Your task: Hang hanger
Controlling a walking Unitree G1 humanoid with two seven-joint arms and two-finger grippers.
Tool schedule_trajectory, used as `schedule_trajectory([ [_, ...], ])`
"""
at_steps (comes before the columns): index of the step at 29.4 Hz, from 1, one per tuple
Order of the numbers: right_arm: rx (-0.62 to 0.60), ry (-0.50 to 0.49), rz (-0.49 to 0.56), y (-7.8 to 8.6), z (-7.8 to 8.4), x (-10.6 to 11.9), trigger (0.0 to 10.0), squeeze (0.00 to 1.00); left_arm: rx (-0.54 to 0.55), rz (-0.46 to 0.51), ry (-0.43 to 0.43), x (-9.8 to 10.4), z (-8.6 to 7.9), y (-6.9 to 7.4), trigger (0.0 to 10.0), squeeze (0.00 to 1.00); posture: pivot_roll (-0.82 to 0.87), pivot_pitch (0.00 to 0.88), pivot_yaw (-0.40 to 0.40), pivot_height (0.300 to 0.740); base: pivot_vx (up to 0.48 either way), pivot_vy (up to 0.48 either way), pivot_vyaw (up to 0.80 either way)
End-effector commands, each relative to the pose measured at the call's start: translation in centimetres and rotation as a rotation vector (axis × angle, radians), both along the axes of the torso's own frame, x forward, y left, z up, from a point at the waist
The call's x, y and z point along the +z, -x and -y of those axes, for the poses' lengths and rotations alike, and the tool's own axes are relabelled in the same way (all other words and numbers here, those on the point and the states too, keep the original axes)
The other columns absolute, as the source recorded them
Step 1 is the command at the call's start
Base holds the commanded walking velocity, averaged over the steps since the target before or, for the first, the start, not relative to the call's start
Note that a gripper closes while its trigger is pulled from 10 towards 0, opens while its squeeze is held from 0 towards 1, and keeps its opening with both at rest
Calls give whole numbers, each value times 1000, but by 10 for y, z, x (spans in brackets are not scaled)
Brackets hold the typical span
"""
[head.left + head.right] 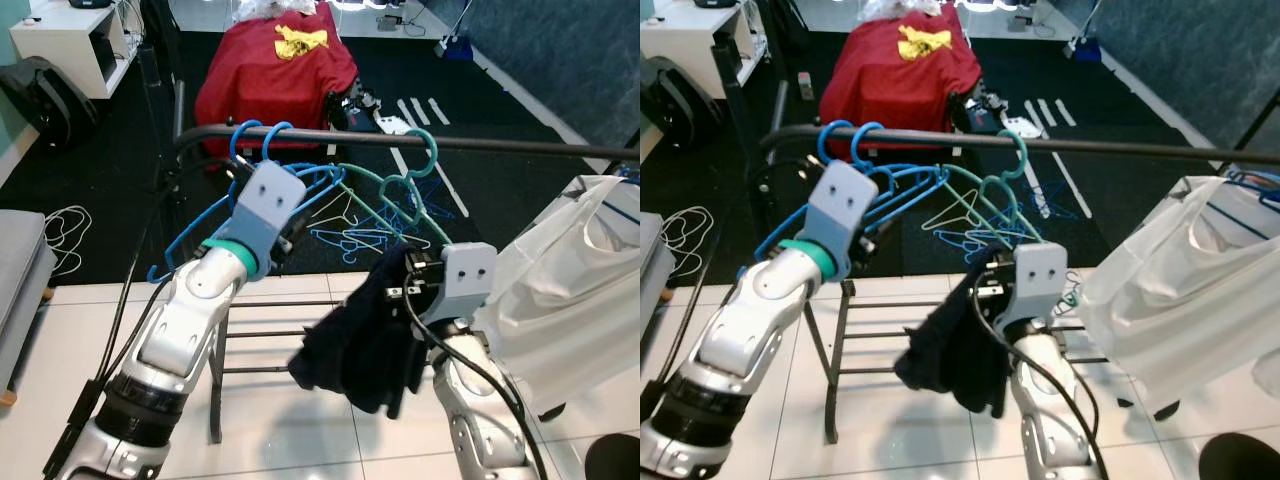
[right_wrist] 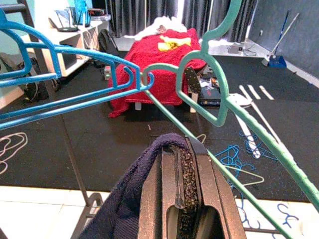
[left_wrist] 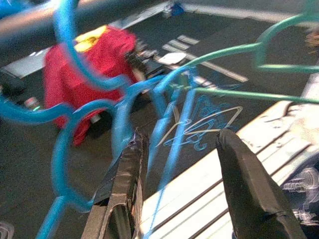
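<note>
Now, left to right: the left end effector (image 3: 179,179) is spread open around the blue hangers (image 1: 300,185) hooked on the dark rail (image 1: 480,145), while the right end effector (image 2: 182,199) is pinched tight on a dark garment (image 1: 360,335) near the green hanger (image 1: 400,190), also hooked there.

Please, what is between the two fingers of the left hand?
In the left wrist view, thin bars of a blue hanger pass between the open left hand's fingers.

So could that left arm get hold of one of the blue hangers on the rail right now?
Probably yes. The left gripper is open at the blue hangers on the rail, one bar already between its jaws and nothing blocking.
</note>
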State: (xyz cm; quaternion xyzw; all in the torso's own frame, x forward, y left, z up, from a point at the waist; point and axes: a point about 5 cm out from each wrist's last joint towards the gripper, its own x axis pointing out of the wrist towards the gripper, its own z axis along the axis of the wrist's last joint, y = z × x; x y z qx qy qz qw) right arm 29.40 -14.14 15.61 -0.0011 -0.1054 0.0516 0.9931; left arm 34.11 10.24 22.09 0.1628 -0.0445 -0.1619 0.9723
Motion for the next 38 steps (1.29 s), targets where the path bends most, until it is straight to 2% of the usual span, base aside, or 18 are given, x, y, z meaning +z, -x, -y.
schedule_trajectory([
  [1, -6, 0, 36, 0, 0, 6, 10000, 0, 35, -6, 17, -1, -7, -5, 10000, 0, 9, 40, 38, 740, 0, 0, 0],
  [2, -8, 1, 37, 1, 1, 7, 10000, 0, 58, 2, 18, 2, -15, -9, 10000, 0, 5, 43, 42, 740, 0, 0, 0],
  [3, -8, 1, 37, 1, 1, 7, 10000, 0, 58, 2, 18, 2, -15, -9, 10000, 0, 5, 43, 42, 740, 0, 0, 0],
  [6, -13, 3, 36, 2, 3, 6, 10000, 0, 95, 17, 4, 6, -29, -12, 10000, 0, 10, 45, 41, 740, 0, 0, 0],
  [13, -10, 4, 33, 2, 2, 5, 10000, 0, 116, 34, 0, 10, -36, -16, 10000, 0, 11, 47, 38, 740, 0, 0, 0],
  [15, -7, 4, 33, 2, 0, 6, 10000, 0, 104, 43, 10, 13, -34, -16, 10000, 0, 11, 48, 38, 740, 0, 0, 0],
  [16, -4, 4, 33, 2, 0, 6, 10000, 0, 78, 46, 16, 13, -26, -18, 10000, 0, 4, 49, 43, 740, 0, 0, 0],
  [26, -9, 4, 32, 3, 1, 5, 10000, 0, 27, 38, 23, 11, -14, -20, 10000, 0, -1, 51, 47, 740, 0, 0, 0],
  [29, -13, 3, 31, 4, 1, 5, 10000, 0, -11, 16, 39, 9, -3, -22, 10000, 0, 0, 53, 50, 740, 0, 0, 0],
  [34, -13, 3, 31, 4, 1, 5, 10000, 0, 20, 17, 44, 9, -1, -27, 10000, 0, -1, 54, 51, 740, 0, 0, 0],
  [38, -12, 2, 32, 3, 0, 5, 10000, 0, 36, 21, 44, 6, 8, -35, 10000, 0, -5, 55, 52, 740, 0, 0, 0],
])
